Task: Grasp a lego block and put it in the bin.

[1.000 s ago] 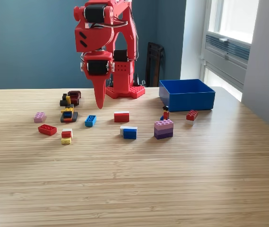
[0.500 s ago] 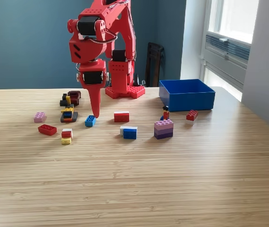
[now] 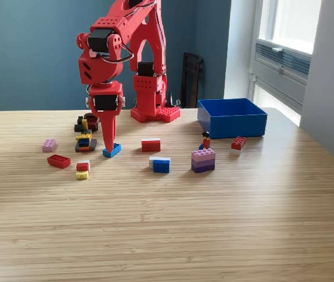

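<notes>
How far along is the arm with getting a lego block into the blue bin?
Early stage. No block can be seen in the bin, though its floor is hidden. In hand: the gripper is down at the light blue block on the table; whether it has closed on it is unclear. Left: grasp, lift, carry to the bin, release.

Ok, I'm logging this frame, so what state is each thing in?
gripper: down at the table, tip at the light blue block; open or shut unclear.
light blue block: on the table, not lifted.
bin: upright, open-topped; contents hidden.
purple stack: standing upright.
red-and-white block: resting on the table, untouched.
</notes>
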Available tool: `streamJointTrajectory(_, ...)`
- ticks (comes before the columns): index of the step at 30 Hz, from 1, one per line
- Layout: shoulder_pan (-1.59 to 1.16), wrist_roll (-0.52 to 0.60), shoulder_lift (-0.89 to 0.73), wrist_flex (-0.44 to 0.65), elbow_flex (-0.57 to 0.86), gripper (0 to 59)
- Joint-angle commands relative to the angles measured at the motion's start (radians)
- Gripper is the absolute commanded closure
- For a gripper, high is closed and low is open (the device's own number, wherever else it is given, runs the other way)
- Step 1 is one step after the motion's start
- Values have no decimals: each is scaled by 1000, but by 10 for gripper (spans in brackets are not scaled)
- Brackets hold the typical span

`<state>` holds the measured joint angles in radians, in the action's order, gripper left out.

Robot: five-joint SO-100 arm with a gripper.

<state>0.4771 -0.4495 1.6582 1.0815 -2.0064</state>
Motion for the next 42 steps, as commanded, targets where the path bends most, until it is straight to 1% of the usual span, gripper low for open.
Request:
streamJointTrajectory(1, 6, -11, 66, -12, 18, 332)
streamJointTrajectory(7, 6, -31, 64, -67, -31, 332)
streamJointTrajectory(12, 6, -72, 64, -121, -75, 333)
streamJointTrajectory(17, 6, -101, 64, -167, -103, 350)
streamJointTrajectory(20, 6, -103, 64, -173, -104, 382)
streamJointTrajectory(25, 5, -100, 64, -181, -103, 471)
streamJointTrajectory(27, 5, -97, 64, -181, -103, 495)
streamJointTrajectory(32, 6, -97, 64, -183, -103, 523)
streamJointTrajectory(35, 6, -92, 64, -183, -101, 551)
streamJointTrajectory(37, 6, -75, 64, -179, -95, 586)
streamJointTrajectory(42, -11, -40, 64, -152, -55, 586)
